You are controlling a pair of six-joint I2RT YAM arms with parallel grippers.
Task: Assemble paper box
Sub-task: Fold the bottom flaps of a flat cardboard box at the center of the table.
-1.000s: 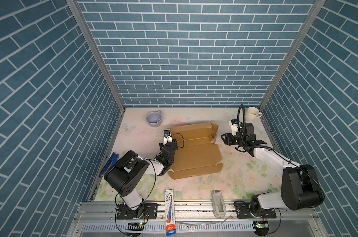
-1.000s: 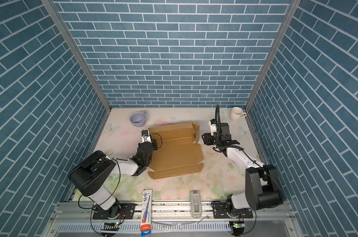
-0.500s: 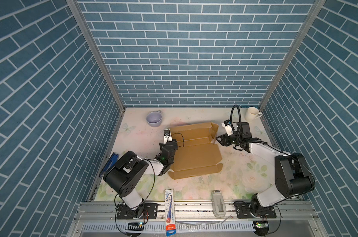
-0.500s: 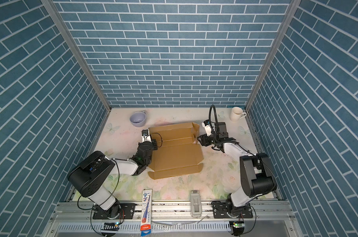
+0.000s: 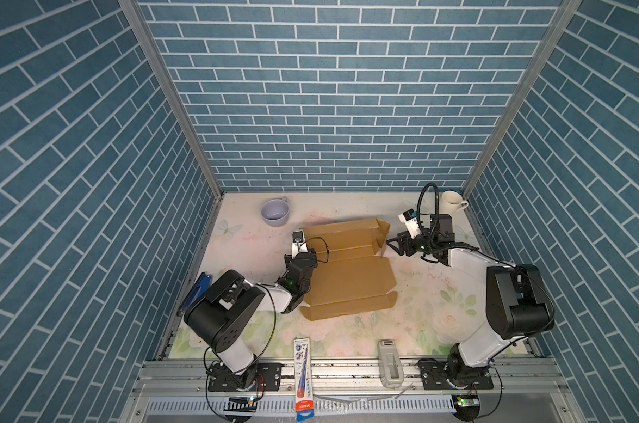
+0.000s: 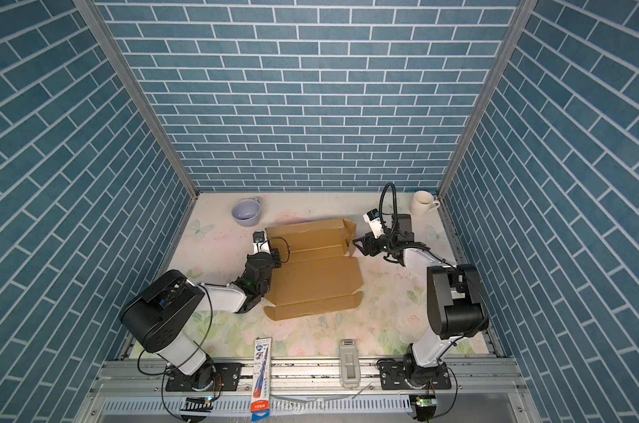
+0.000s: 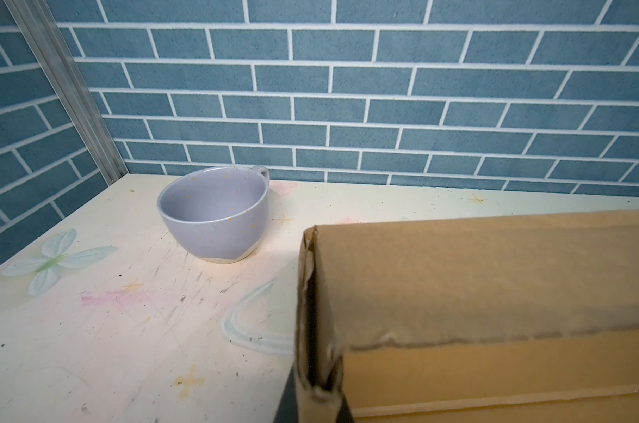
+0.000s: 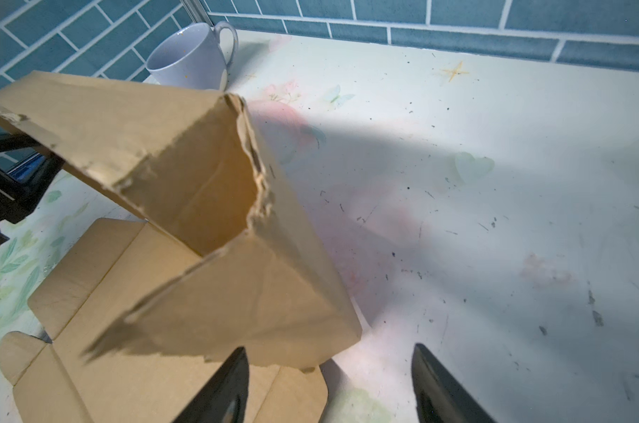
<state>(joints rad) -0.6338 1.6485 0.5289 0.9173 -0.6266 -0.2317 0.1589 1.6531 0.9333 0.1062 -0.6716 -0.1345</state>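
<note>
**A:** How is the left gripper (image 7: 315,406) found?

**B:** It is seen pressed together on the box (image 7: 493,274). A thin cardboard edge at the box's left end is pinched between its dark fingers (image 7: 287,399).

**A:** And the right gripper (image 8: 329,384)?

**B:** It is held spread, and nothing is gripped. Its fingers are set just beside a raised flap (image 8: 237,293) at the box's right end. Whether the flap is touched by one finger cannot be told.

**A:** Where is the box placed?

**B:** In both top views the box (image 5: 347,282) (image 6: 314,282) is laid mid-surface (image 5: 438,300), between the two grippers. The near panel is spread flat. The far part is folded up into a wall, and the right end flap is stood upright.

**A:** What is seen farther out?

**B:** A lavender cup (image 5: 275,213) is set beyond the left gripper, near the back wall and apart from the box. A white mug (image 5: 451,201) is stood in the far right corner, behind the right arm. By the front rail a long packet (image 5: 302,370) and a grey case (image 5: 389,362) are laid, well apart from the box.
</note>
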